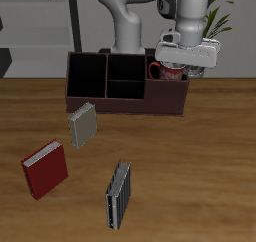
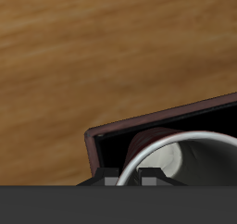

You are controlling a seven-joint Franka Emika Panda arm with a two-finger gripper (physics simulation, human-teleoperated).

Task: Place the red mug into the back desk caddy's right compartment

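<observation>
Mug [image 1: 168, 71] is hanging clenched in gripper [image 1: 177, 68], partly inside caddy [image 1: 125, 96] right compartment [image 2: 125, 154] directly beneath it, risking rim [image 2: 162, 118] clipping and tipping if released off-centre.

1. The mug [image 1: 168, 71] is red, white inside.
2. The caddy [image 1: 125, 86] is dark maroon-brown with black-lined sections.
3. The surface [image 1: 200, 176] is streaked brown wood grain.
4. One book [image 1: 45, 169] is red, another [image 1: 82, 125] pale grey-beige, a third [image 1: 119, 195] dark grey.
</observation>
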